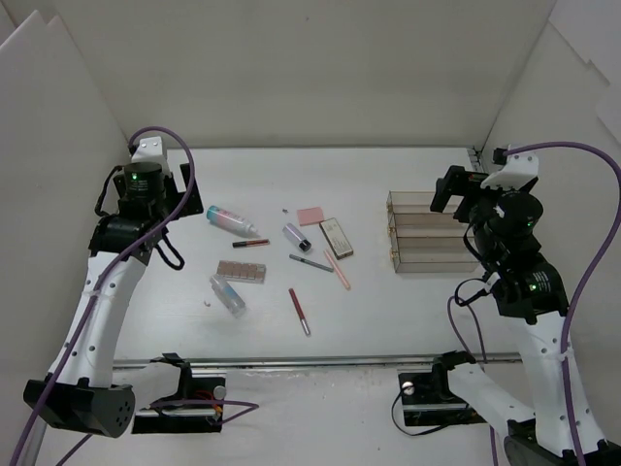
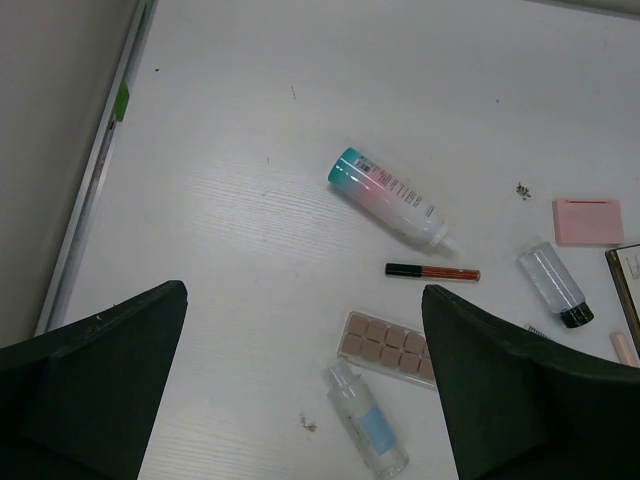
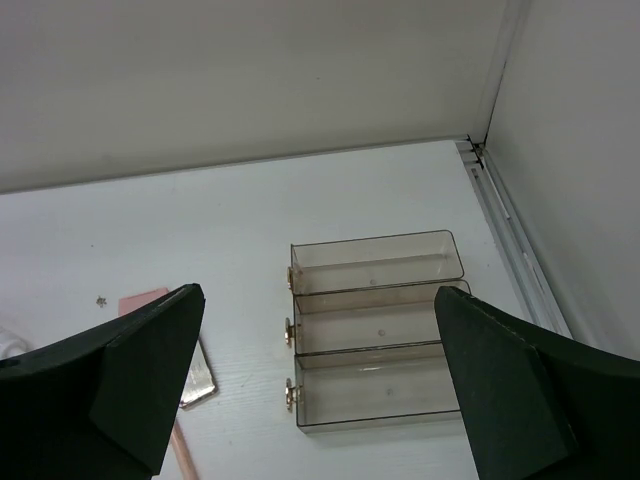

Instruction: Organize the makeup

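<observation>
The makeup lies scattered left of centre: a pink bottle with a teal cap (image 1: 236, 221) (image 2: 390, 196), a red lip gloss tube (image 1: 250, 243) (image 2: 432, 271), a brown palette (image 1: 242, 271) (image 2: 385, 346), a clear blue-label bottle (image 1: 227, 294) (image 2: 366, 420), a small black-capped bottle (image 1: 296, 237) (image 2: 555, 285), a pink square (image 1: 310, 216) (image 2: 587, 221), a compact (image 1: 336, 238), and grey (image 1: 310, 262), pink (image 1: 338, 270) and red (image 1: 299, 311) pencils. My left gripper (image 1: 174, 200) (image 2: 305, 290) is open and empty, raised left of them. My right gripper (image 1: 448, 194) (image 3: 318, 292) is open and empty, above the box.
A clear acrylic tiered box (image 1: 432, 233) (image 3: 375, 330) with three empty open compartments stands on the right of the table. White walls enclose the back and both sides. A metal rail (image 1: 310, 361) runs along the near edge.
</observation>
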Available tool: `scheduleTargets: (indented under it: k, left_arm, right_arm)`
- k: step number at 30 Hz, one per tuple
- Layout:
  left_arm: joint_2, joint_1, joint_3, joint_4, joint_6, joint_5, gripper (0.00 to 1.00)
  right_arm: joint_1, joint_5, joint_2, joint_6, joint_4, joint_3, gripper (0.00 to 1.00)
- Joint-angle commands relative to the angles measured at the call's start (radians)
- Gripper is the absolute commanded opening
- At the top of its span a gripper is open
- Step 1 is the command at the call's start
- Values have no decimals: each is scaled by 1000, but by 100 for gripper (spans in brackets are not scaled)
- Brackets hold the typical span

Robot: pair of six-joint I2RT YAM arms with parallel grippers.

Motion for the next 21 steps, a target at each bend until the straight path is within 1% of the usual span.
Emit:
scheduleTargets:
  k: [1, 14, 16, 18, 19, 20, 21]
  left_arm:
    - [-1, -3, 57, 39, -28, 13, 100]
    - [12, -3, 52, 43, -28, 15, 99]
    - [12, -3, 46, 42, -27, 16, 99]
    - [12, -3, 43, 33, -27, 24, 99]
    - [13, -3, 41, 29, -33, 28, 99]
    - [10, -3, 35, 25, -37, 41, 99]
    - [4, -3, 19, 22, -42, 47, 100]
  right_arm:
    - [-3, 7, 12, 4, 73, 14, 98]
    - [-4, -47, 24, -27, 75, 5, 97]
    - [-3, -57, 36, -22, 73, 4, 92]
    - [-1, -90, 44, -19, 69, -1, 83]
    - [-3, -103, 57, -18, 64, -4, 78]
    - [0, -129, 68, -13, 59, -4, 67]
    - [3, -140, 82, -7, 52, -6, 62]
